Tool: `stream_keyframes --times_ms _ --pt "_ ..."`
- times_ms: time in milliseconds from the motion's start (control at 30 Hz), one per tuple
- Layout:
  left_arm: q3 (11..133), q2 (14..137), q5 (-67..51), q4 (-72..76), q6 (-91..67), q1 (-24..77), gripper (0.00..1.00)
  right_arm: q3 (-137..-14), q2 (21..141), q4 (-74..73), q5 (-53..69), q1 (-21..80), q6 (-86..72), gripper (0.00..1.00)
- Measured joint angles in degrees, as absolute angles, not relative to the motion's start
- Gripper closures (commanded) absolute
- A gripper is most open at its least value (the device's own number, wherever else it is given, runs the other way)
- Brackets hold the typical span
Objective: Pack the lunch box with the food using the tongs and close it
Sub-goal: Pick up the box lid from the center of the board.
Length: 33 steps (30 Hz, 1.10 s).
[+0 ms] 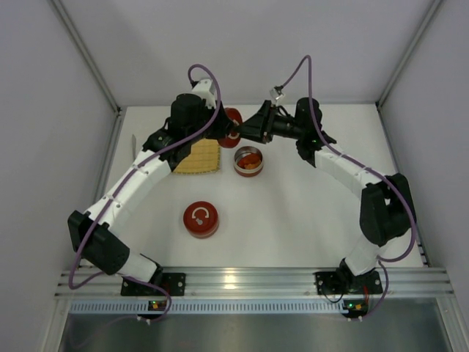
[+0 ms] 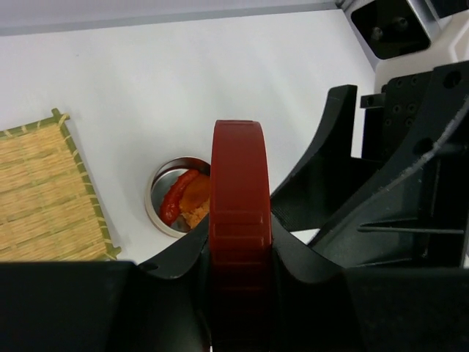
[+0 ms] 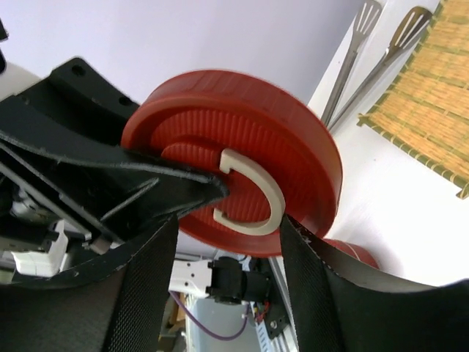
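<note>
Left gripper (image 2: pixel 240 253): clamped on the red lid (image 2: pixel 239 213), gripping it by the rim. The lid stands on edge in the air above the table (image 2: pixel 146 81).
Right gripper (image 3: pixel 229 224): jaws apart, one finger on each side of the whitish C-shaped handle (image 3: pixel 256 192) on the lid's face. I cannot tell whether they touch it.
Red lid: round and ribbed, held up between the two grippers at the far middle of the table, just beyond the metal tin.
Metal tin (image 2: pixel 155 192): round, silvery and uncovered. It stands on the table just right of the mat, below the raised lid.
Food (image 2: pixel 183 202): a long red piece and orange pieces lie together inside the tin. Part of the inside is hidden behind the lid.
Second red round piece (image 1: pixel 201 219): lies flat nearer the arm bases, well apart from the tin, with a white ring on top. Its contents cannot be seen.
Mat (image 2: pixel 40 194): yellow and woven, with nothing visible on it.
Tongs (image 3: pixel 352 57): flat on the table beside the mat's left side, held by neither gripper.
</note>
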State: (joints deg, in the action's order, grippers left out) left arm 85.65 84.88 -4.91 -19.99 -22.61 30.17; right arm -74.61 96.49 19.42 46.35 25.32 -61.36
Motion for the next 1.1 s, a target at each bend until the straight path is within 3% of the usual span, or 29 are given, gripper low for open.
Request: stream_keyframes --times_ms 167,400,800,1100 --pt "84.38 84.88 -2.37 -20.23 -22.57 29.85 1.00 -71.99 95.57 24.75 49.01 25.34 -63.77 0.54" --pt "83.48 84.90 -1.78 -21.06 -22.57 29.85 1.00 -71.20 93.01 35.86 50.52 25.41 -69.28 0.53" --pt "83.68 84.90 -4.51 -20.99 -26.81 25.52 1.00 -72.42 92.71 17.76 44.86 25.39 -58.92 0.49" --pt "84.01 84.90 -9.87 -19.79 -28.38 25.06 1.00 -72.42 94.15 18.41 43.75 25.39 -60.47 0.49"
